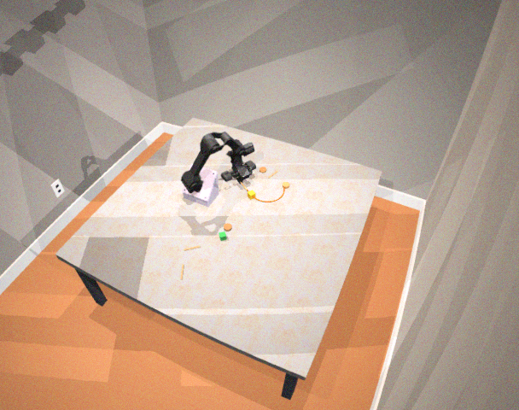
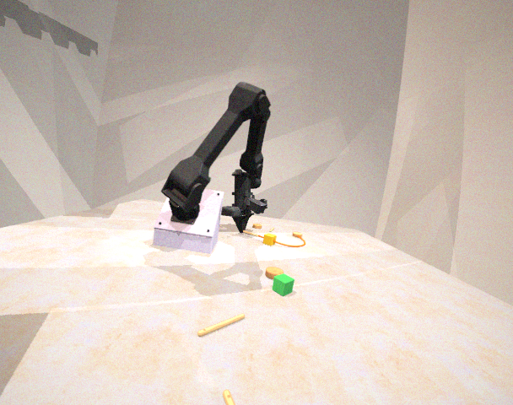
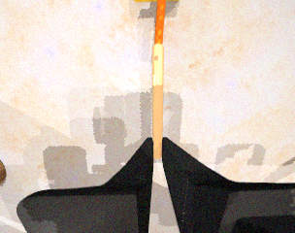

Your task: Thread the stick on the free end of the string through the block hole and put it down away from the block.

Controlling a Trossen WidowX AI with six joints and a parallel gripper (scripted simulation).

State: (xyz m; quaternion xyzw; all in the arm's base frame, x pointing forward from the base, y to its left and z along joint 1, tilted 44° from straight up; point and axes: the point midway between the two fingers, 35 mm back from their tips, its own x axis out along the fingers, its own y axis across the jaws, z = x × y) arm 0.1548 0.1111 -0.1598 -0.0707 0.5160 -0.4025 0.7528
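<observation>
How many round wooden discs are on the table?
3 round wooden discs: one beside the green cube, one at the orange string's far end, one near the end effector. Others may be hidden.

Three round buttons point(image 1: 262, 169), four sticks point(image 1: 191, 248), two blocks point(image 1: 251, 193), one string point(image 1: 271, 200)
</observation>
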